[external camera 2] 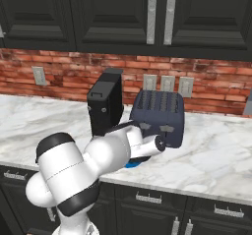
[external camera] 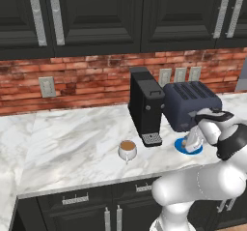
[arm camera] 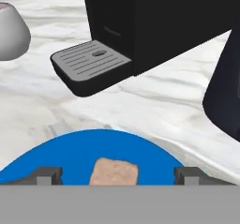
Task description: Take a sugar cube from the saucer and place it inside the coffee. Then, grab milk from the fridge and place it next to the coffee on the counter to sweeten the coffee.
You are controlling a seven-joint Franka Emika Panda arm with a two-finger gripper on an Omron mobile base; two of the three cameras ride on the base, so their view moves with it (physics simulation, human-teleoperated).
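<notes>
**Claw spread over the sugar cube**

The gripper hangs low over the saucer, fingers spread wide on either side of the sugar cube — not pinching it. The coffee stands on the counter, left of the coffee machine — the toaster sits behind the saucer.

Saucer mostly behind the arm

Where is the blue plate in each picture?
Left base view: the saucer lies on the counter at right of centre, partly behind the white hand.
Right base view: a blue sliver peeks out under the arm, near the counter's front edge.
Hand view: bottom centre, holding the sugar cube.
Shared landmark: the black coffee machine.
</notes>
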